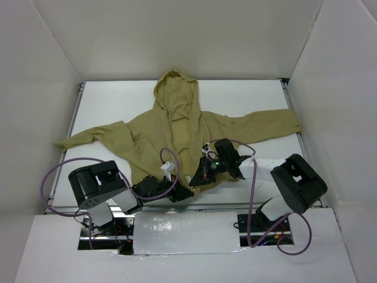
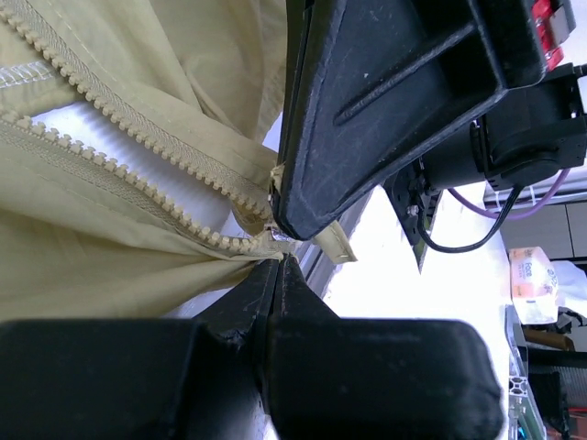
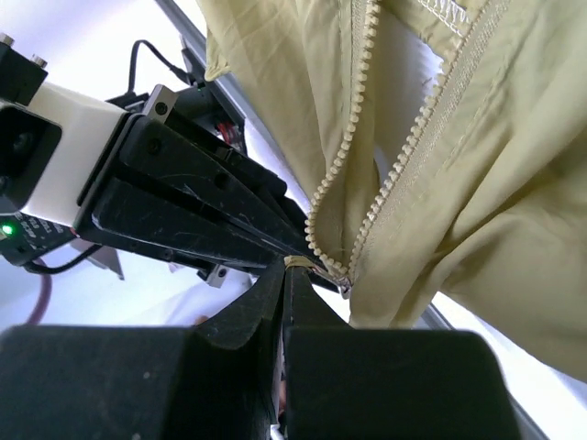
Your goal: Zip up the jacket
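The jacket (image 1: pixel 177 132) lies spread flat on the white tabletop (image 1: pixel 106 100), hood away from the arms and sleeves out. Its zipper (image 3: pixel 341 151) gapes open (the two tooth rows meet only at the hem). The left end effector (image 2: pixel 278 268) and right end effector (image 3: pixel 286 273) both have their jaws pressed together, pinching the jacket at that bottom junction.

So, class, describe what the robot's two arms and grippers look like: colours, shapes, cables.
The left arm and right arm are both bulky black joint housings joined by white link sections. A purple cable loops out from each arm. The left gripper and right gripper each have two black, wedge-shaped fingers that taper to a point.
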### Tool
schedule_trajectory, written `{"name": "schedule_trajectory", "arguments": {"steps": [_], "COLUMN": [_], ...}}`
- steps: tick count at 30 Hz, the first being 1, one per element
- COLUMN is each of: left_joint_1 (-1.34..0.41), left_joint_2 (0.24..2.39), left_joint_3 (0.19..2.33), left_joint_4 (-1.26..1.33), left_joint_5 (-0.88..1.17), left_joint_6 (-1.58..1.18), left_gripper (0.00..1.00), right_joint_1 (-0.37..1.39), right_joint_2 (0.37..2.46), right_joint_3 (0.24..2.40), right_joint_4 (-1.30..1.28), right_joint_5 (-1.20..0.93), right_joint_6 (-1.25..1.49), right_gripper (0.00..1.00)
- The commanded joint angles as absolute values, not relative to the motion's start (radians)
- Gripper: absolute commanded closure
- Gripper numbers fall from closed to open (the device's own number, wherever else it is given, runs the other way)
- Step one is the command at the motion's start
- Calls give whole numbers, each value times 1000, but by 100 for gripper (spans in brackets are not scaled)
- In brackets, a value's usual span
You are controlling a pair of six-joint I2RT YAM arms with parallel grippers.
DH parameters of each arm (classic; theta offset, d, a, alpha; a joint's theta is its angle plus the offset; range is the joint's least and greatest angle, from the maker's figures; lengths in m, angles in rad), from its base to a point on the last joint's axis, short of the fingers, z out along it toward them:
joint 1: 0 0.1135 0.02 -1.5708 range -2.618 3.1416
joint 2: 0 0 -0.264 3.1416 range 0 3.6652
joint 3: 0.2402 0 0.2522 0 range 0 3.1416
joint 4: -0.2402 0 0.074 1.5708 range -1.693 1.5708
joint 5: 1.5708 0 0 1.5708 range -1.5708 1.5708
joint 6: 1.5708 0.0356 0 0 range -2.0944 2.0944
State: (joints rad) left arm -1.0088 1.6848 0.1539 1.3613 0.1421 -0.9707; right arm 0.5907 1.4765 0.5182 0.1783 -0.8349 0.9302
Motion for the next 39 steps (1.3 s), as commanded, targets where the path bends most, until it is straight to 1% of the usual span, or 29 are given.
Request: {"name": "schedule_trajectory", "arguments": {"steps": [1, 5, 8, 10, 15, 17, 19, 20, 22, 23, 25, 27, 28, 29, 32, 35, 36, 37, 39], "left_joint_1": [-1023, -1023, -1028, -1031, -1032, -1031, -1025, -1022, -1017, -1016, -1015, -1017, -1017, -1017, -1017, -1031, -1040, -1049, -1081], "left_joint_2": [1701, 1680, 1667, 1677, 1690, 1681, 1657, 1640, 1579, 1548, 1470, 1410, 1396, 1370, 1338, 1238, 1214, 1194, 1135], "left_joint_3": [149, 156, 170, 170, 164, 146, 127, 126, 117, 118, 130, 141, 140, 134, 129, 150, 161, 166, 175], "left_joint_4": [1585, 1559, 1520, 1532, 1577, 1600, 1609, 1577, 1524, 1444, 1372, 1281, 1261, 1237, 1201, 1027, 975, 888, 819], "left_joint_5": [264, 271, 293, 299, 325, 319, 314, 308, 285, 272, 270, 265, 255, 232, 201, 94, 53, -10, -90], "left_joint_6": [-930, -911, -896, -896, -904, -904, -904, -900, -890, -875, -829, -807, -796, -795, -808, -828, -836, -857, -896], "left_gripper": [100, 100, 100, 100, 100, 100, 100, 100, 100, 100, 100, 100, 100, 100, 100, 100, 97, 87, 78], "right_joint_1": [569, 566, 551, 548, 545, 545, 543, 545, 548, 546, 546, 543, 543, 540, 542, 543, 542, 543, 543], "right_joint_2": [1462, 1465, 1466, 1482, 1511, 1508, 1505, 1511, 1519, 1517, 1503, 1511, 1520, 1544, 1566, 1563, 1560, 1554, 1548], "right_joint_3": [598, 626, 623, 638, 675, 673, 654, 631, 591, 578, 577, 592, 580, 574, 568, 566, 563, 555, 545], "right_joint_4": [290, 287, 357, 417, 425, 440, 526, 566, 670, 682, 539, 386, 412, 499, 575, 586, 594, 601, 618], "right_joint_5": [-810, -821, -833, -838, -825, -850, -899, -975, -1050, -1080, -1049, -959, -956, -969, -968, -954, -953, -947, -943], "right_joint_6": [985, 989, 1049, 1103, 1153, 1164, 1196, 1213, 1261, 1264, 1162, 1059, 1069, 1125, 1173, 1177, 1178, 1180, 1187], "right_gripper": [100, 100, 100, 100, 100, 100, 100, 100, 100, 100, 100, 100, 100, 100, 100, 100, 100, 100, 100]}}
